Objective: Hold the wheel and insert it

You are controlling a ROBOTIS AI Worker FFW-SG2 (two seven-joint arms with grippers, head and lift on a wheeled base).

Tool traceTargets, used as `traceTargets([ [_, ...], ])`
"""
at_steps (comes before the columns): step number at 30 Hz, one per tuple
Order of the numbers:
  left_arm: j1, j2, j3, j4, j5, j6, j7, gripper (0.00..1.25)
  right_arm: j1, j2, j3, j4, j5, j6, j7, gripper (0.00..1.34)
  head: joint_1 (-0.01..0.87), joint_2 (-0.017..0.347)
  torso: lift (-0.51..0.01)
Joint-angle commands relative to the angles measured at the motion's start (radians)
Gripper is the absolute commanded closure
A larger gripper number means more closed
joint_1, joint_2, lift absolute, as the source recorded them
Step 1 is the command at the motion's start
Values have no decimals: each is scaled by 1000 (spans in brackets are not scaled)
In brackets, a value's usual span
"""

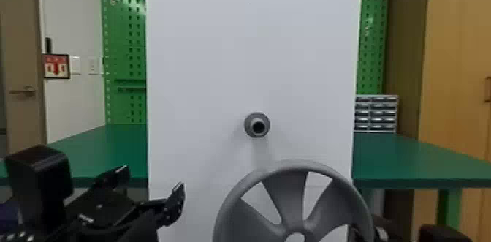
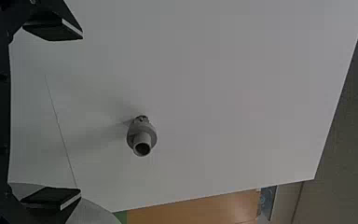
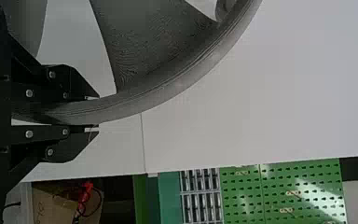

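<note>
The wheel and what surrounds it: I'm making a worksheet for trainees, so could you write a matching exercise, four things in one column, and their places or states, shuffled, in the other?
Things:
1. Wheel
2. Gray peg
3. Left gripper
4. Small-drawer cabinet

Places or states:
A. Sticks out of the white panel, with nothing fitted on it
B. To the right of the white panel in the head view
C. Its rim sits between the jaws of the right gripper
D. Jaws apart, holding nothing

Right pairs: 1-C, 2-A, 3-D, 4-B
</note>
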Motion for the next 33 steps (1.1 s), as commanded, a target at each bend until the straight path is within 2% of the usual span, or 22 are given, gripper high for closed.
traceTargets([
  [1, -1, 1, -1, 0, -1, 0, 0, 101, -19, 6, -10, -16, -1, 40, 0, 1214, 97, 15, -442],
  [16, -5, 1, -6, 0, -10, 0, 0, 101, -73, 18, -34, -57, -1, 162, 0, 1214, 97, 15, -442],
  [33, -5, 1, -9, 3, -17, 0, 0, 101, -162, 18, -33, -84, 0, 270, 0, 1214, 97, 15, -442],
])
